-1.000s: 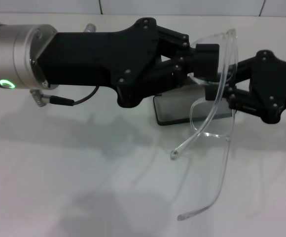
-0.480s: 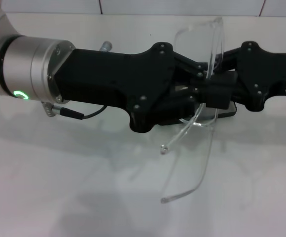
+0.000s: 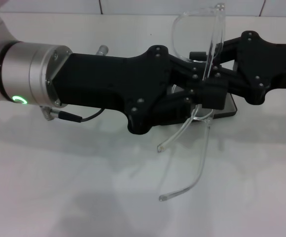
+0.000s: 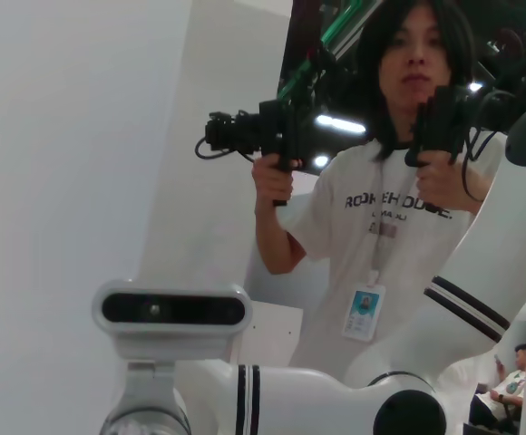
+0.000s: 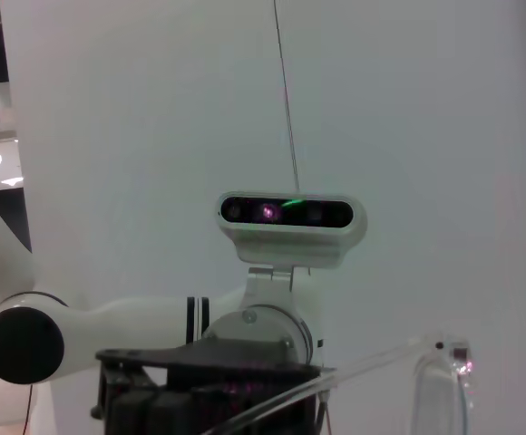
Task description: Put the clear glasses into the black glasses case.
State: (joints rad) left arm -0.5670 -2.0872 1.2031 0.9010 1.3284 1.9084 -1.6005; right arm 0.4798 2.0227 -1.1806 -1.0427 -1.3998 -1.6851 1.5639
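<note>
The white bench [image 3: 84,197] fills the head view, with a white tiled wall along its far edge. Across it from the left reaches the left arm, a silver wrist with a green ring light and a long black body, ending in the left hand [image 3: 209,94] near the middle right. From the right edge comes the right arm, whose right hand [image 3: 207,66] meets the left one at the same spot.

Between the two hands are the clear glasses [image 3: 202,64], lifted above the bench and tilted, the lens standing nearly on edge and rising towards the far wall. The left hand is clamped on the glasses at the middle of the frame. The right hand touches or lies just beside the lens on its other side; whether its fingers are pressed together on it or apart, I cannot tell. The two thin clear arms of the glasses hang down and towards the robot, their curved tips free above the bench.

Under the hands lies the black glasses case [image 3: 229,106], mostly hidden; only a corner shows at the right of the left hand.

In the right wrist view a piece of the clear glasses [image 5: 435,385] shows in front of the robot's head camera [image 5: 290,217].

The left wrist view shows a person [image 4: 399,181] holding two controllers.
</note>
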